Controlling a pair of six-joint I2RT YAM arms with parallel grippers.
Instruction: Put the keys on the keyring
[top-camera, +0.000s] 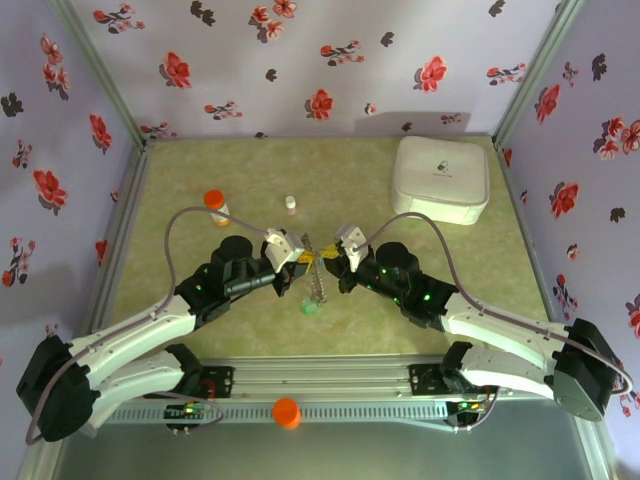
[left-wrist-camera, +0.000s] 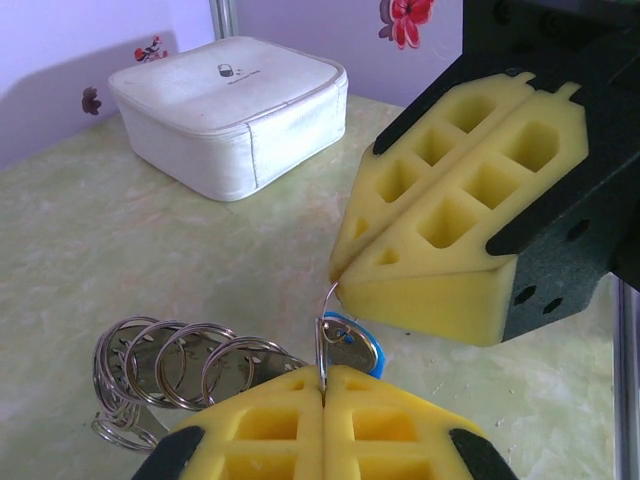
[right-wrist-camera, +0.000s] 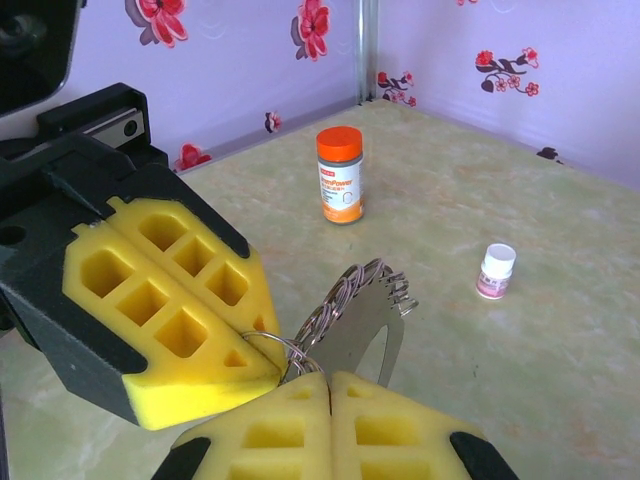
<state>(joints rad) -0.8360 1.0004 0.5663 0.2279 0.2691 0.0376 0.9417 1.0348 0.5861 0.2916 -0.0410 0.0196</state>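
Note:
Both grippers meet tip to tip over the middle of the table. My left gripper (left-wrist-camera: 325, 372) is shut on a thin wire ring of the keyring (left-wrist-camera: 327, 340), seen edge-on. A blue-headed key (left-wrist-camera: 352, 345) hangs on that ring just beyond the pads. My right gripper (right-wrist-camera: 329, 378) is shut on the same bunch of rings; its tip (left-wrist-camera: 341, 283) pinches the ring's upper curve. Several more rings (left-wrist-camera: 180, 360) on a flat metal plate (right-wrist-camera: 375, 325) trail from the grip. From above, that chain (top-camera: 318, 285) runs down to a small green key head (top-camera: 310, 307).
A white rounded-square box (top-camera: 442, 178) stands at the back right. An orange-capped bottle (top-camera: 215, 205) and a small white-capped bottle (top-camera: 290, 203) stand behind the grippers. An orange ball (top-camera: 286, 412) sits on the front rail. Flowered walls enclose the table.

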